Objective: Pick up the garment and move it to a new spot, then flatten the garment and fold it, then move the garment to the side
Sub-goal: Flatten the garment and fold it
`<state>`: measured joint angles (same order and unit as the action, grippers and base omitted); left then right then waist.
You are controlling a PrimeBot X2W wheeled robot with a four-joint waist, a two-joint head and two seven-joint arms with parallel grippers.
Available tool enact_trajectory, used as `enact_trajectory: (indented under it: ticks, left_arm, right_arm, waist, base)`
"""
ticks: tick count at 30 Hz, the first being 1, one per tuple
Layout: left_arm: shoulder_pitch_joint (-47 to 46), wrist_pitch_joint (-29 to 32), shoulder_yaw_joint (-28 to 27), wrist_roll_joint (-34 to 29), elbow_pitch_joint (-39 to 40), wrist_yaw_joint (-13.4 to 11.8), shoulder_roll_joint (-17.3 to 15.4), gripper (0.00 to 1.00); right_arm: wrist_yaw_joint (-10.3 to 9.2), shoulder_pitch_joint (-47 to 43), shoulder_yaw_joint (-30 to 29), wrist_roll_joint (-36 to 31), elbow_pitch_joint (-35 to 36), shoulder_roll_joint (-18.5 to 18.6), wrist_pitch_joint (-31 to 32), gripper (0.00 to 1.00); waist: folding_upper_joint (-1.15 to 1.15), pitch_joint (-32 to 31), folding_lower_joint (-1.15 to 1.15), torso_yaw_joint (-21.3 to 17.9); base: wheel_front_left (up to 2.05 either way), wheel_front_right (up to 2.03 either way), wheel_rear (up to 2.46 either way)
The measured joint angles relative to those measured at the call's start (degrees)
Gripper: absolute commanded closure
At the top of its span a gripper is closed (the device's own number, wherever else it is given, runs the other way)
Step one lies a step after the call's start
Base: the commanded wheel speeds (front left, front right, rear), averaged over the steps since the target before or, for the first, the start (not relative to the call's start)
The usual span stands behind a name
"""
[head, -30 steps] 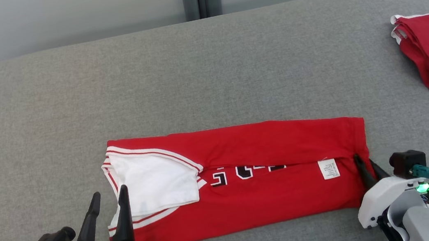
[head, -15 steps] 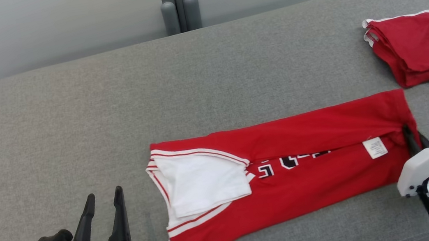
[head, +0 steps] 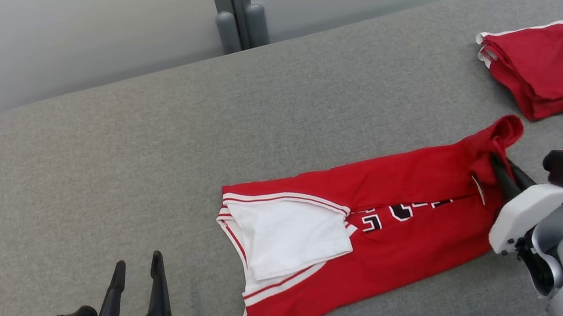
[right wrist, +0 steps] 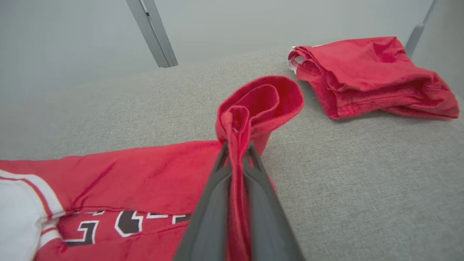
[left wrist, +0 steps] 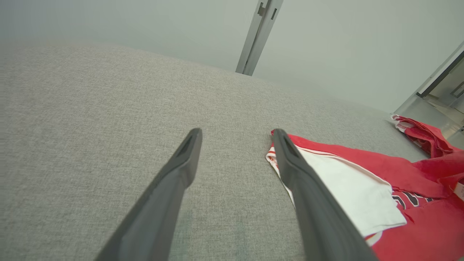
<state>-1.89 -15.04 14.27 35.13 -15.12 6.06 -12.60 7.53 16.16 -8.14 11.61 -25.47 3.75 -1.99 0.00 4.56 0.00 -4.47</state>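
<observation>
- The red garment point(head: 389, 231) is lying folded lengthwise into a long band on the grey worktop point(head: 151, 159), sitting toward 5 o'clock in the head view.
- Its long axis is running roughly from 9 o'clock to 3 o'clock.
- The white lining point(head: 291, 233) with red-and-white striped trim is showing at the band's 9 o'clock end.
- Black-and-white lettering point(head: 403, 211) is peeking out along the seam where the two folded edges are meeting; it is too covered to read.
- The right tool point(head: 500, 162) is reaching in from 4 o'clock, its fingers pressed together and clamping the garment's 3 o'clock end.
- In the right wrist view, the pinched cloth is bunching between the fingers and curling into a raised loop above the tips.
- That gripped end is lifting off the worktop, while the rest of the garment is lying flat.
- The left tool point(head: 137, 260) is sitting at 7 o'clock, fingers spread apart and holding nothing.
- It is hanging over bare worktop, with the garment's white end off to its 3 o'clock and not touching it.
- A folded red pile point(head: 547, 68) with white edging is resting at 2 o'clock, near the raised loop but apart from it.
- A grey post point(head: 235, 12) is standing at 12 o'clock against the pale wall point(head: 54, 41) behind the worktop.
</observation>
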Motion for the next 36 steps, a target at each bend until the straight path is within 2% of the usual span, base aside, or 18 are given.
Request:
enact_trajectory:
  ticks: [4, 7, 13, 17, 24, 31, 32, 33, 35, 36]
  left_arm:
    - [-0.04, 0.0, -0.24, -0.4, -0.32, 0.08, -0.04, 0.0]
    - [-0.2, 0.0, -0.36, -0.43, -0.63, 0.23, -0.02, 0.0]
    - [-1.21, -0.01, -0.13, -0.83, -1.35, 0.49, 0.51, 0.0]
    - [-1.78, -0.01, -0.22, -1.01, -1.63, 0.62, 0.93, 0.0]
    - [-3.09, 0.0, 0.0, -1.71, -2.34, 0.99, 2.12, 0.0]
    - [-3.79, -0.01, 0.01, -2.49, -2.91, 1.08, 2.8, 0.0]
    - [-3.83, -0.01, -0.04, -2.5, -2.94, 1.2, 2.85, 0.0]
    - [-3.88, 0.0, -0.1, -2.55, -3.02, 1.24, 2.89, 0.0]
    - [-4.0, 0.0, -0.27, -2.58, -3.14, 1.24, 2.97, 0.0]
    - [-4.03, -0.01, -0.33, -2.59, -3.2, 1.25, 2.98, 0.0]
  right_arm:
    - [-0.01, -0.59, 7.79, 4.61, 3.75, -0.69, 1.58, 1.0]
    - [-0.01, -0.59, 15.02, 11.6, 4.94, -0.86, 1.99, 1.0]
    - [-0.01, 1.04, 29.22, 20.72, 4.39, -0.93, 0.64, 1.0]
    - [-0.02, 3.88, 36.15, 24.54, 2.76, -0.96, -0.6, 1.0]
    - [-0.02, 8.93, 45.26, 29.92, -0.97, -0.96, -2.44, 1.0]
    - [-0.03, 12.87, 50.82, 34.23, -6.21, -0.92, -4.17, 1.0]
    - [-0.02, 13.28, 51.48, 34.83, -6.75, -0.93, -4.26, 0.96]
    - [-0.02, 13.69, 52.11, 35.43, -7.42, -0.94, -4.63, 0.74]
    - [-0.02, 14.49, 53.26, 36.37, -8.39, -0.94, -5.21, 0.0]
    - [-0.02, 14.99, 53.87, 36.74, -8.8, -0.94, -5.64, 0.0]
  waist:
    - [0.0, -0.01, 0.0, 0.74]
    - [0.0, 0.06, 0.0, 1.22]
    - [0.0, 0.39, 0.0, 2.68]
    - [0.0, 0.89, 0.0, 3.75]
    - [0.0, 1.88, 0.0, 5.84]
    - [0.0, 2.68, 0.0, 7.59]
    - [0.0, 2.75, 0.0, 7.73]
    - [0.0, 2.83, 0.0, 7.84]
    - [0.0, 2.95, 0.0, 7.94]
    - [0.0, 2.99, 0.0, 7.93]
  base:
    - [0.0, 0.0, 0.0]
    - [0.0, 0.0, 0.0]
    - [0.0, 0.0, 0.0]
    - [0.0, 0.0, 0.0]
    - [0.0, 0.0, 0.0]
    - [0.0, 0.0, 0.0]
    - [0.0, 0.0, 0.0]
    - [0.0, 0.0, 0.0]
    - [0.0, 0.0, 0.0]
    - [0.0, 0.0, 0.0]
